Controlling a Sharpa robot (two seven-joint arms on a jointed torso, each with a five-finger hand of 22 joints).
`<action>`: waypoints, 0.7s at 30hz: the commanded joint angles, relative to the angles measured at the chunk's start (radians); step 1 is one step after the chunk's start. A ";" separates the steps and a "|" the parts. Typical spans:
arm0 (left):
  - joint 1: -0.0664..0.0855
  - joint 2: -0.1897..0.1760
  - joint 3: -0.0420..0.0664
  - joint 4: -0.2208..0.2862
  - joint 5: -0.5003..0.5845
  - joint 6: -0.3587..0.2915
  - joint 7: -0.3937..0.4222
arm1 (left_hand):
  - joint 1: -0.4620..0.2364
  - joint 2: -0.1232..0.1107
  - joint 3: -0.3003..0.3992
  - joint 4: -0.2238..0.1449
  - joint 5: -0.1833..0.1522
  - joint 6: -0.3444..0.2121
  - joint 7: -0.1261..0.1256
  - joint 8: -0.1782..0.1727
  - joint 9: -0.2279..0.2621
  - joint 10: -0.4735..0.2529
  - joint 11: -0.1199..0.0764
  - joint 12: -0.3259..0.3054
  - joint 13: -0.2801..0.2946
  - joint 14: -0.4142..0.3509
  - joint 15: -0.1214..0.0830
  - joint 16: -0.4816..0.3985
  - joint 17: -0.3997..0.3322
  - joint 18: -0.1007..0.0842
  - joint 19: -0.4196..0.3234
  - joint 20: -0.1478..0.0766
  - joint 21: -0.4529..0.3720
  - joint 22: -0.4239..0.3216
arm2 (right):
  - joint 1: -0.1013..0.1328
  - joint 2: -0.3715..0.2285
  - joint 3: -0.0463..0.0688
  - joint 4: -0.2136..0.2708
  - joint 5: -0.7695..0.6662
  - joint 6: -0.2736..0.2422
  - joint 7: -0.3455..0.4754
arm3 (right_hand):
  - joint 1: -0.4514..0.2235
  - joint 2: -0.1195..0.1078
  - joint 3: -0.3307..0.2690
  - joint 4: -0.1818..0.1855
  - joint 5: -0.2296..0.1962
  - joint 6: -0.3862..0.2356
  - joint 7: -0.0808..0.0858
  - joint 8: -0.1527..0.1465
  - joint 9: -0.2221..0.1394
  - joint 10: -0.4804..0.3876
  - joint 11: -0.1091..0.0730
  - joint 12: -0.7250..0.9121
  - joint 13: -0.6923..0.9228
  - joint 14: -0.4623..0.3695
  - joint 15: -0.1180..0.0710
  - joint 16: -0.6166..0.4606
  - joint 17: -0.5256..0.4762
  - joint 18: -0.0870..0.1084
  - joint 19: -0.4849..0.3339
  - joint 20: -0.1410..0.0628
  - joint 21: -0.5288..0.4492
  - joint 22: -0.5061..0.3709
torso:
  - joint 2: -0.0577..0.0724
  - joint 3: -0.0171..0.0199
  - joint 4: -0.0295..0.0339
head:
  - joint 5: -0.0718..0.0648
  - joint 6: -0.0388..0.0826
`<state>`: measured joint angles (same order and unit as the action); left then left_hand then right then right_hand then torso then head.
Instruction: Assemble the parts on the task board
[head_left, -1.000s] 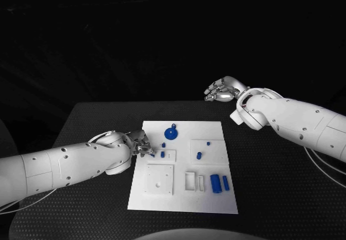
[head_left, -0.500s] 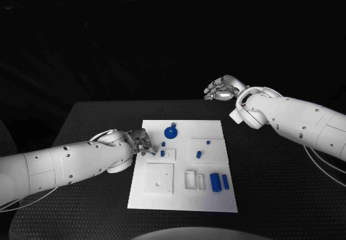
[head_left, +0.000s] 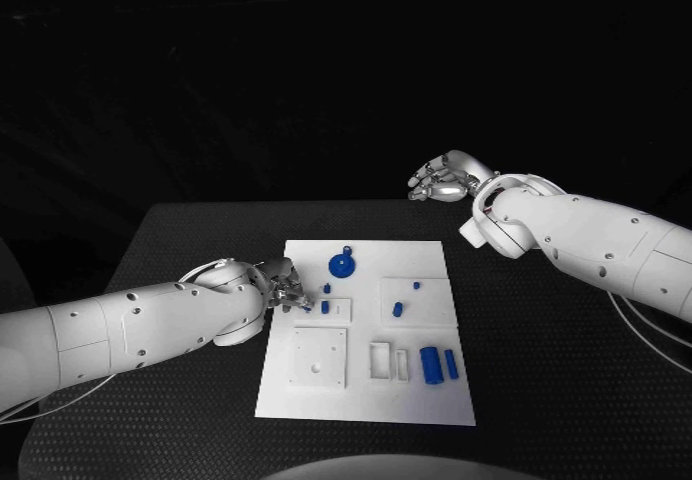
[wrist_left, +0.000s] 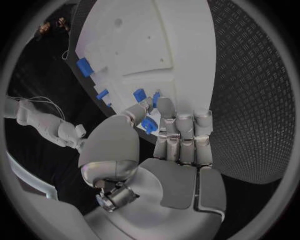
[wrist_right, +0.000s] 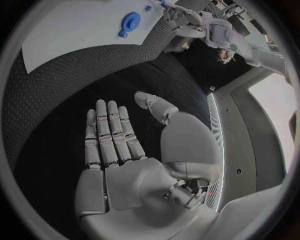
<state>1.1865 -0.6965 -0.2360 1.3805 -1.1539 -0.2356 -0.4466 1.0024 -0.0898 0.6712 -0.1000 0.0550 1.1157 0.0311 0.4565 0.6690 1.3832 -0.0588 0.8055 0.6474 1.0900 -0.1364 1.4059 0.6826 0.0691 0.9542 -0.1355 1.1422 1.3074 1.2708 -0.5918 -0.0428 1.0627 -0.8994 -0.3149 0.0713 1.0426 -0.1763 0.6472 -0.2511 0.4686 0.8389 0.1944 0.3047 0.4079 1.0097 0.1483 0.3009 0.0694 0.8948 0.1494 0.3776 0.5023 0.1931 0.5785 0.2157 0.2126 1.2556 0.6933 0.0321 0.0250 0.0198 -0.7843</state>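
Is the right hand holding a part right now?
No, the right hand is raised in the air with its fingers stretched out and nothing in them, away from the task board.

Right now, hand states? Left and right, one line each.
Left hand: pinching a small blue part at the task board edge.
Right hand: open, holding nothing, raised past the table's far side.
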 joint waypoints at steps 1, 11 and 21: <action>-0.006 0.001 -0.004 0.002 -0.004 0.041 -0.004 | 0.009 0.014 0.003 -0.011 0.005 0.030 -0.025 0.070 0.043 0.034 -0.033 0.004 0.002 0.043 -0.049 0.004 0.001 0.017 0.008 -0.125 0.004 0.008 | 0.000 0.000 0.000 0.002 -0.002 0.010 0.003 | 0.000 0.001 -0.001 0.000 0.003 -0.009 -0.001 0.006 -0.001 0.000 0.007 -0.007 0.000 -0.007 0.000 -0.004 0.001 -0.016 0.004 -0.005 -0.004 0.001 | 0.000 -0.0007 0.0005 | 0.001 -0.001; -0.008 -0.002 -0.004 0.006 -0.012 0.060 -0.013 | 0.007 0.029 0.002 -0.028 0.012 0.030 -0.026 0.072 0.046 0.034 -0.035 0.008 0.007 0.044 -0.051 0.007 0.005 0.017 0.009 -0.126 0.008 0.011 | 0.000 0.001 0.000 0.002 -0.002 0.013 0.002 | 0.000 0.002 -0.002 0.001 0.004 -0.009 0.000 0.006 -0.001 0.000 0.007 -0.007 0.000 -0.007 0.000 -0.004 0.001 -0.017 0.004 -0.005 -0.005 0.002 | 0.000 -0.0014 0.0012 | 0.003 -0.005; -0.008 -0.006 -0.004 0.006 -0.011 0.069 -0.016 | -0.003 0.029 0.007 -0.048 0.063 0.033 -0.028 0.076 0.049 0.035 -0.037 0.015 0.015 0.047 -0.052 0.011 0.010 0.016 0.011 -0.126 0.011 0.014 | 0.000 0.002 0.000 0.002 -0.002 0.013 0.002 | 0.000 0.002 -0.002 0.001 0.004 -0.009 0.000 0.006 -0.001 0.000 0.007 -0.007 0.000 -0.007 0.000 -0.005 0.002 -0.017 0.004 -0.005 -0.006 0.003 | 0.000 -0.0013 0.0004 | 0.010 -0.009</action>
<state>1.1858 -0.7034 -0.2349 1.3854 -1.1623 -0.2083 -0.4496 0.9902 -0.0776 0.6548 -0.1167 0.1151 1.1144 0.0297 0.4582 0.6723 1.3845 -0.0601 0.8170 0.6608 1.0901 -0.1366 1.4102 0.6920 0.0691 0.9579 -0.1391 1.1500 1.3080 1.2706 -0.5905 -0.0428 1.0631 -0.8994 -0.3131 0.0702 1.0426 -0.1763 0.6473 -0.2511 0.4686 0.8391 0.1943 0.3047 0.4081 1.0097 0.1483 0.2970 0.0694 0.8948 0.1493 0.3777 0.5028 0.1930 0.5785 0.2157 0.2126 1.2575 0.6934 0.0310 0.0257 0.0295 -0.7927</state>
